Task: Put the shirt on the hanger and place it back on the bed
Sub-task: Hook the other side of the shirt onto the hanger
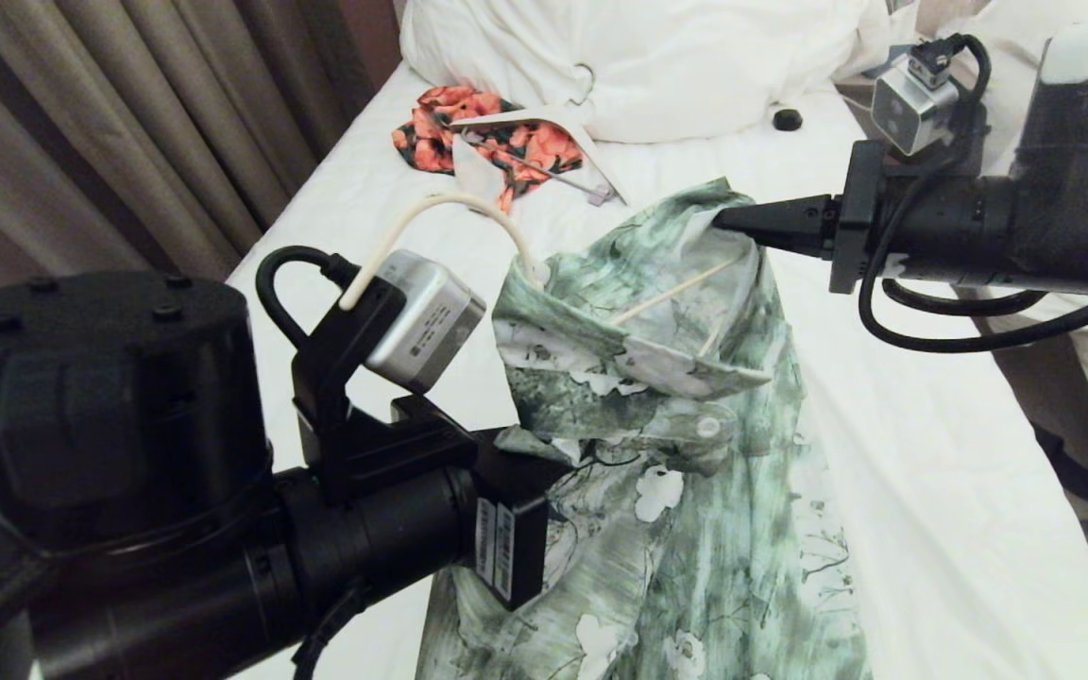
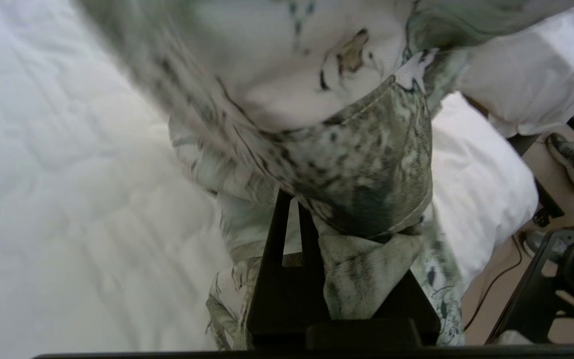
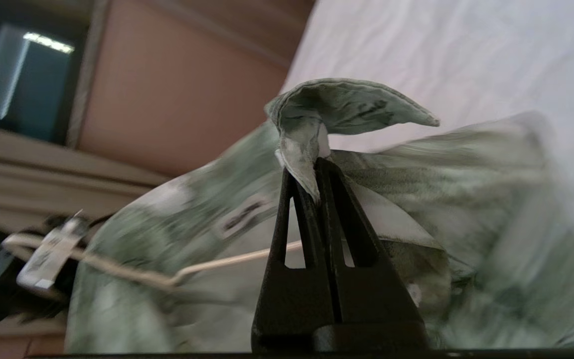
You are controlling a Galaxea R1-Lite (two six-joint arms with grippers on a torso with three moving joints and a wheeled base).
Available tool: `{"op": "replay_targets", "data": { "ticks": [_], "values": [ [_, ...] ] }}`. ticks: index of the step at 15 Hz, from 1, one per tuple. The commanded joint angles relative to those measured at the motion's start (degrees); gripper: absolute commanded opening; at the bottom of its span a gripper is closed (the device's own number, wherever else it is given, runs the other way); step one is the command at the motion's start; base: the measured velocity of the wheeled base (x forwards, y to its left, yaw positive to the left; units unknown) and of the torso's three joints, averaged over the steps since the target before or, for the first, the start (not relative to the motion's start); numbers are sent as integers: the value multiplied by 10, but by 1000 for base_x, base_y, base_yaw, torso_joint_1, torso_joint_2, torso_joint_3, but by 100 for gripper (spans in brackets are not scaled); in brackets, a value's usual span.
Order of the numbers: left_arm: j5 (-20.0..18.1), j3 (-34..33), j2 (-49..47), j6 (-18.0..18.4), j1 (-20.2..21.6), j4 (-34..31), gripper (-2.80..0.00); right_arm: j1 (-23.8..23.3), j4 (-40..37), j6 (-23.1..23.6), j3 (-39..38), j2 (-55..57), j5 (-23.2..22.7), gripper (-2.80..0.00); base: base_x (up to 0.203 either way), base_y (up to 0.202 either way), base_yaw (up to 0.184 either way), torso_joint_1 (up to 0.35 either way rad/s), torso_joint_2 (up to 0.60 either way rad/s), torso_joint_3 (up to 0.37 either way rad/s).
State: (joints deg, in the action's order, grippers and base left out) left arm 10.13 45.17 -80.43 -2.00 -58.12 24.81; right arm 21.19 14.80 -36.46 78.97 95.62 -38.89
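The shirt (image 1: 686, 453) is held up over the bed (image 1: 931, 453) by both grippers. Its lower part trails down onto the white sheet and runs off the bottom of the head view, so its hem cannot be seen.

The right gripper (image 1: 728, 219) is pinched tight on a fold of cloth at the top of the shirt, by the shoulder. In the right wrist view the two black fingers (image 3: 312, 184) are pressed together with the cloth squeezed between them.

The left gripper (image 2: 299, 209) is shut on the shirt too, lower down on the other side. In the head view the big black arm and its camera block cover the fingers. In the left wrist view the cloth drapes over the tips, so the exact spot of the grip is hard to see.

The hanger (image 1: 667, 297) is inside the shirt. Only bits of it show: the curved hook rising out by the collar, and two thin cream bars in the neck opening. The rest is hidden under the cloth. Whether both shoulders sit on it cannot be told.

Far up the bed lie an orange garment (image 1: 468, 137) with a white hanger (image 1: 553, 123) on it, a small black thing (image 1: 787, 119) and a pillow (image 1: 638, 57). Much of the shirt is blurred in both wrist views.
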Motion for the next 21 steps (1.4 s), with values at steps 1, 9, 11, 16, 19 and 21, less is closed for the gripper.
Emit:
{"op": "replay_targets", "data": {
  "ticks": [1, 9, 11, 16, 19, 21],
  "values": [
    [2, 18, -10, 0, -5, 2, -280, 19, -5, -2, 0, -30, -3, -280, 0, 0, 0, 0, 0, 0],
    [3, 71, -35, 0, -16, 20, -280, 71, -98, -1, -1, -101, -3, -280, 0, 0, 0, 0, 0, 0],
    [3, 110, -48, 0, -23, 20, -280, 73, -124, 3, 4, -112, -4, -280, 0, 0, 0, 0, 0, 0],
    [3, 160, -84, 1, -47, 20, -280, 72, -182, 10, -2, -158, -4, -280, 0, 0, 0, 0, 0, 0],
    [4, 187, -84, 23, -49, 20, -280, 72, -222, 21, -3, -186, -3, -280, 0, 0, 0, 0, 0, 0],
    [19, 202, -78, 25, -61, 18, -280, 72, -252, 33, -3, -199, -1, -280, 0, 0, 0, 0, 0, 0]
  ]
}}
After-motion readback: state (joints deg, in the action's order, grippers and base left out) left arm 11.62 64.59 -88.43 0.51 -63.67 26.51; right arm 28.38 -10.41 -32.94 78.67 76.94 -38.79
